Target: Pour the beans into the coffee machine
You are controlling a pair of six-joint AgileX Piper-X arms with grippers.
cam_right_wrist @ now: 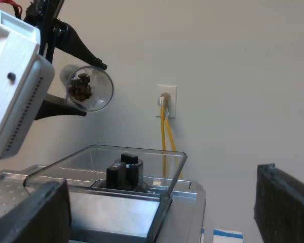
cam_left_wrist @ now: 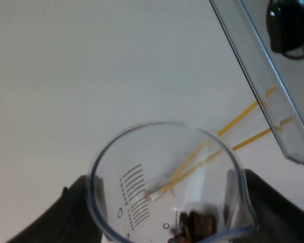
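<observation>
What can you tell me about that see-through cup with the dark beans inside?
The clear, plastic-looking measuring glass is a round cup with a bluish rim and black measuring lines printed on its wall. A small heap of dark brown coffee beans lies at its bottom. The left hand clamps it between two black fingers, one on each side. It is tipped nearly onto its side, held in the air higher than the clear bean hopper and apart from it.
</observation>
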